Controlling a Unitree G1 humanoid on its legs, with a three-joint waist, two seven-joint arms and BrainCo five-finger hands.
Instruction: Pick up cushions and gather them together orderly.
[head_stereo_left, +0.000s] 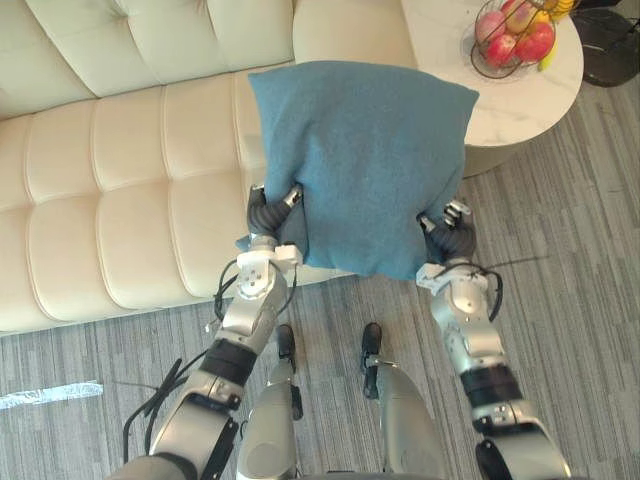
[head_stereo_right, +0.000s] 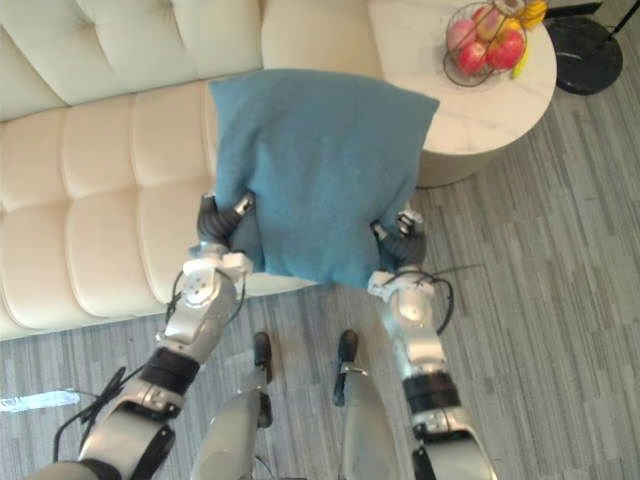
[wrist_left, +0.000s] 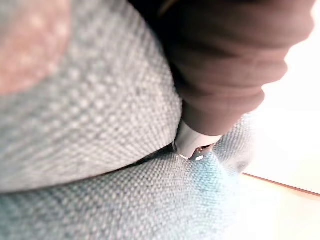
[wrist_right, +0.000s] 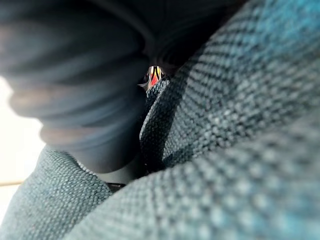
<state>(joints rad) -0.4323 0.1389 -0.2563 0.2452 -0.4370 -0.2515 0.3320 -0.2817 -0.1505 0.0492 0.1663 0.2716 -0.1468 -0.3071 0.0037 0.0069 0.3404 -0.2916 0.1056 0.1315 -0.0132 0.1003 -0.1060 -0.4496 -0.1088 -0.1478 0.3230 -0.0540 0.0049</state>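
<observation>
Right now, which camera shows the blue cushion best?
The left eye view: the whole cushion shows, held over the front edge of the sofa. The right eye view shows much the same. The wrist views catch its weave from very close, no outline.

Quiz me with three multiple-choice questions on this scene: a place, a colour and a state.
1. Where is the fruit bowl? A on the sofa; B on the round table; C on the floor.
2. What colour is the cushion? A red; B yellow; C blue.
3. The cushion is: A held by both hands; B lying on the floor; C under the table.
Answers: 1 B, it stands on the white tabletop. 2 C, blue fabric. 3 A, left hand and right hand grip its lower corners.
</observation>
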